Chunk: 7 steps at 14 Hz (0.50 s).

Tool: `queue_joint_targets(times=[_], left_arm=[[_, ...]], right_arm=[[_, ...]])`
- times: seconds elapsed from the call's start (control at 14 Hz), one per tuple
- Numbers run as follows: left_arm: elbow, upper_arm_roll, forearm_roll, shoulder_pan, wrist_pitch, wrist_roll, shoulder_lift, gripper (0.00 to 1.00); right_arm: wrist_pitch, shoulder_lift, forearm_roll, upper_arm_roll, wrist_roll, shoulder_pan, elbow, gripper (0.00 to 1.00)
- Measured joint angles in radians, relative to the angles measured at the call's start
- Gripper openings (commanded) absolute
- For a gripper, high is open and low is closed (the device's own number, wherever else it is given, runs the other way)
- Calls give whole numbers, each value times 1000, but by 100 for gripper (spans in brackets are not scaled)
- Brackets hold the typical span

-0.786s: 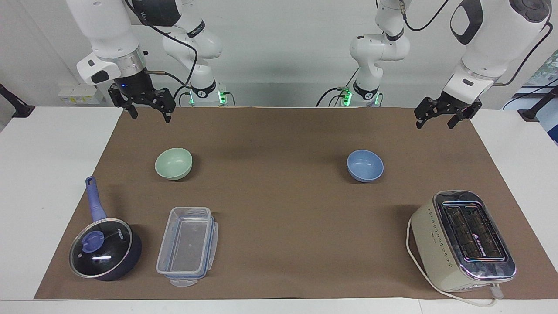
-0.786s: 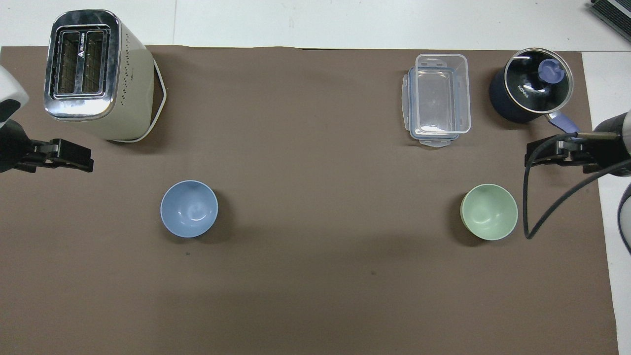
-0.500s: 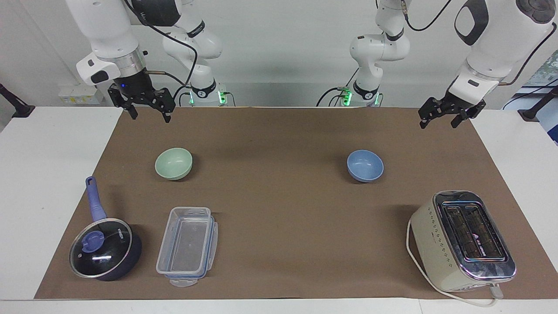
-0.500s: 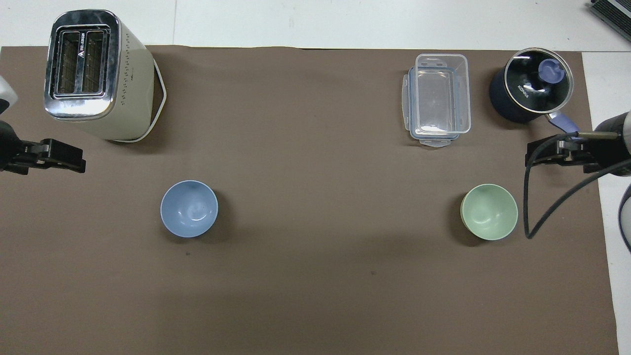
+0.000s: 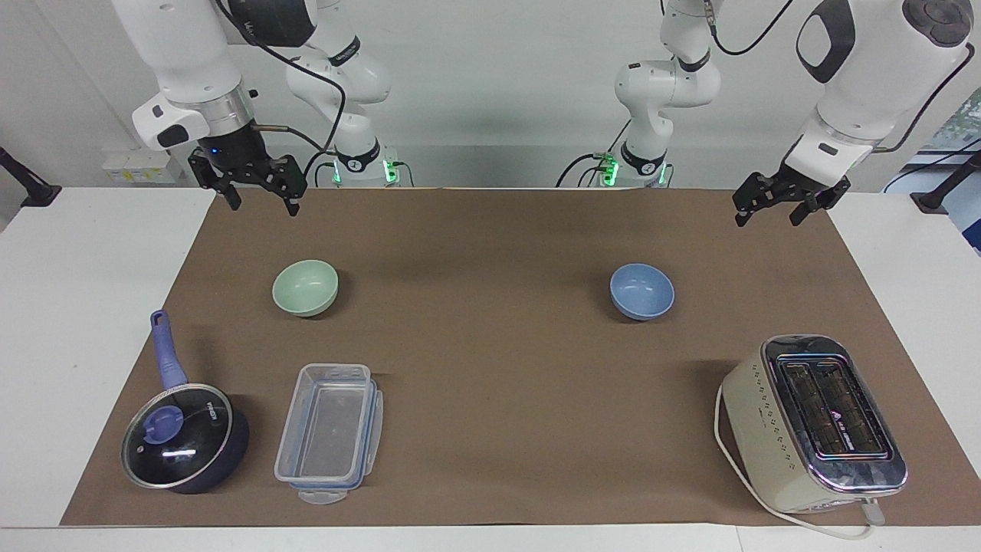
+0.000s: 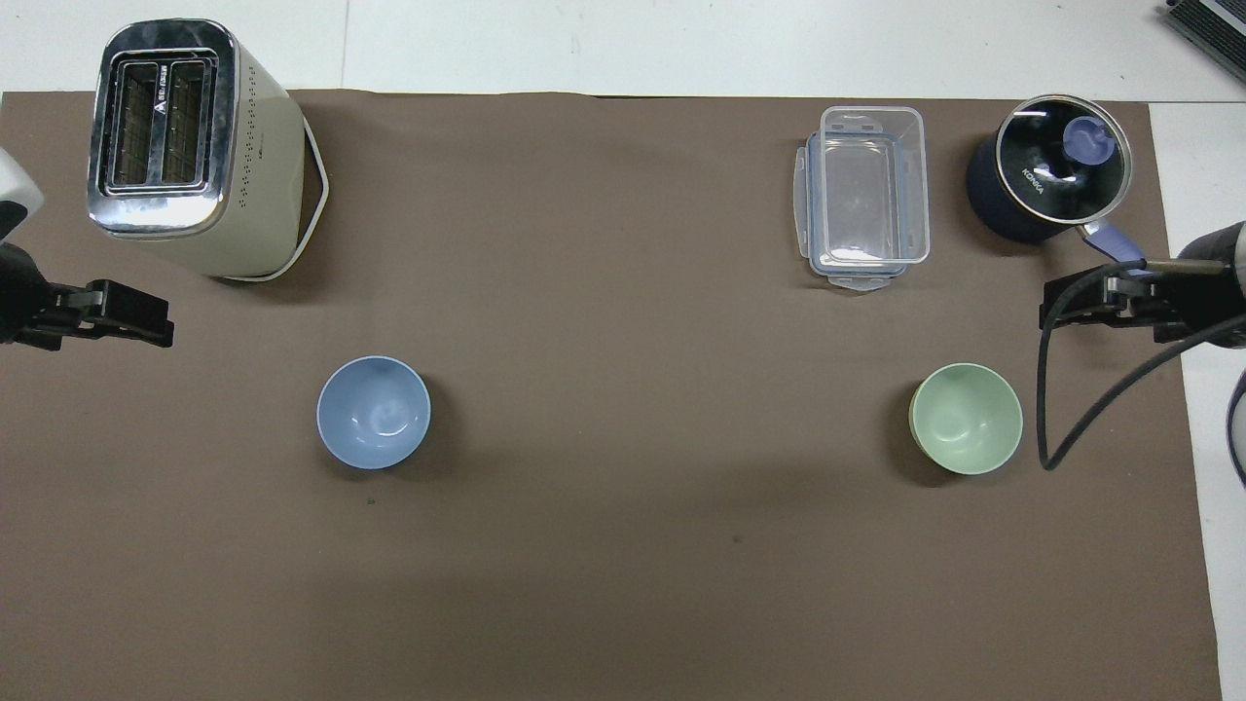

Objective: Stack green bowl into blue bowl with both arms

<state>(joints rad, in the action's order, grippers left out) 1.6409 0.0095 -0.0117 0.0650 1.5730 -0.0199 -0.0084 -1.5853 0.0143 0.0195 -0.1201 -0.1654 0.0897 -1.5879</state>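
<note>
The green bowl [image 5: 305,287] stands upright and empty on the brown mat toward the right arm's end; it also shows in the overhead view [image 6: 966,419]. The blue bowl [image 5: 642,291] stands upright and empty toward the left arm's end, and shows in the overhead view too [image 6: 374,412]. The two bowls are far apart. My right gripper [image 5: 263,203] hangs open and empty in the air over the mat's edge, away from the green bowl, touching nothing. My left gripper [image 5: 766,217] is open and empty in the air over the mat at its own end, away from the blue bowl.
A cream toaster [image 5: 816,422] stands farther from the robots than the blue bowl. A clear plastic container [image 5: 329,433] and a dark lidded saucepan [image 5: 184,437] with a blue handle stand farther out than the green bowl. The brown mat [image 5: 490,368] covers the table between them.
The left gripper has shifted a little at its end of the table. The right gripper has stayed where it was. The bowls have not moved.
</note>
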Motion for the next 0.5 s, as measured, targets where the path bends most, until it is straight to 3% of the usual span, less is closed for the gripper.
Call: queue_joint_targets(times=[0.5], left_arm=[[176,-16,0,3,146,0,-49,100]], right_arm=[[0,0,-1,0,0,0,0,100]])
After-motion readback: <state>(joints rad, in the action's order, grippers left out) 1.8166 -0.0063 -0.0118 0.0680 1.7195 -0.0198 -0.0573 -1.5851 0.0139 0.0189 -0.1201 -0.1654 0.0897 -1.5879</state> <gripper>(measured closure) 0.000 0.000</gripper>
